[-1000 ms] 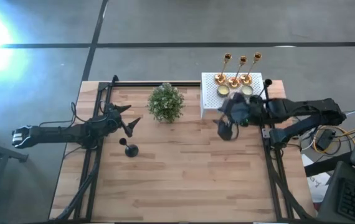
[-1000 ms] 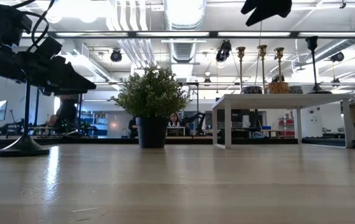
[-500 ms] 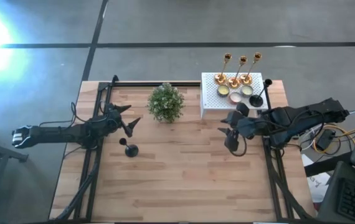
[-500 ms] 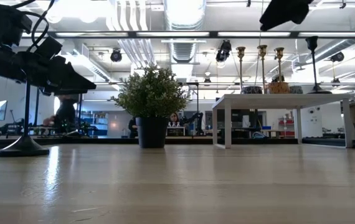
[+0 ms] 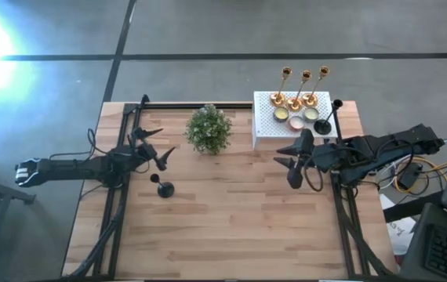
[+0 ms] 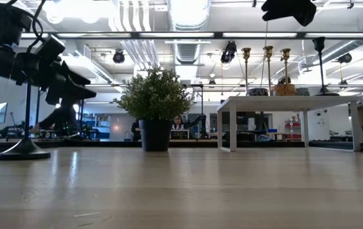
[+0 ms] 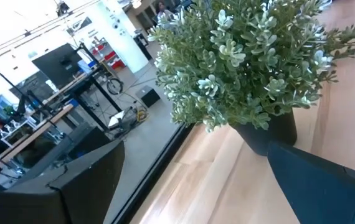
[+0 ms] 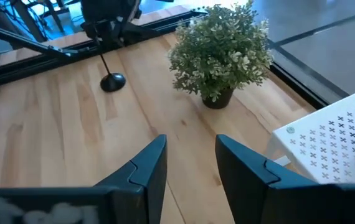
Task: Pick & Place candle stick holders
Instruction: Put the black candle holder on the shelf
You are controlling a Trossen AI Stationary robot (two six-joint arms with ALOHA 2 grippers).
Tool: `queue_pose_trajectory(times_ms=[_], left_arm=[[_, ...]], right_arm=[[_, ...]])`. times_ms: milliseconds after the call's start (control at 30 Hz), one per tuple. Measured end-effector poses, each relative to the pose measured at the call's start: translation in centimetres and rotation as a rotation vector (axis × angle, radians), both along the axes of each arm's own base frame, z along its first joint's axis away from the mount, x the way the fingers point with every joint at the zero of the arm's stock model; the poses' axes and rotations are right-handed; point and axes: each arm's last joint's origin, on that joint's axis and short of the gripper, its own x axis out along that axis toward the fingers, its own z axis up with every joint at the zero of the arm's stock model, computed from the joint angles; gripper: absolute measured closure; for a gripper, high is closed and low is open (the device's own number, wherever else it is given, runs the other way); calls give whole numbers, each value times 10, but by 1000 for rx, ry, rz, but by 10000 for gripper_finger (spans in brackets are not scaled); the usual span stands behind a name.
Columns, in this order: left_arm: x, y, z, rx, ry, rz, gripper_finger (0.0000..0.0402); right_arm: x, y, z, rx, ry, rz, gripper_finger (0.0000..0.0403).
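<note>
Three gold candle stick holders [image 5: 295,100] stand on their round bases on the white perforated box [image 5: 264,125], and a black one [image 5: 324,125] stands on the box's right part. Another black holder [image 5: 163,187] stands on its base on the table at the left. Just beyond it my left gripper [image 5: 166,143] hovers open above the table, facing the potted plant [image 7: 246,68]. My right gripper [image 8: 190,146] is held high in front of the box, its fingers apart with nothing between them.
The bushy potted plant [image 5: 208,129] stands at the far middle of the table, left of the box. Small round cups [image 5: 296,122] sit on the box among the holders. Bare wood [image 5: 231,227] fills the middle and near part of the table.
My right gripper has drawn back from over the white box toward the table's near and right edges, sinking a little, and the black holder on the box now shows in full. My left gripper has rolled about its own pointing line without shifting place.
</note>
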Motion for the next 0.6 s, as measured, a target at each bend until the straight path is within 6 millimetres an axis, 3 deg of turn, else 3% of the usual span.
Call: queue_pose_trajectory(times_ms=[600], left_arm=[[2, -3, -1, -224, -162, -80, 3]], right_arm=[[0, 0, 1, -1, -3, 4, 275]])
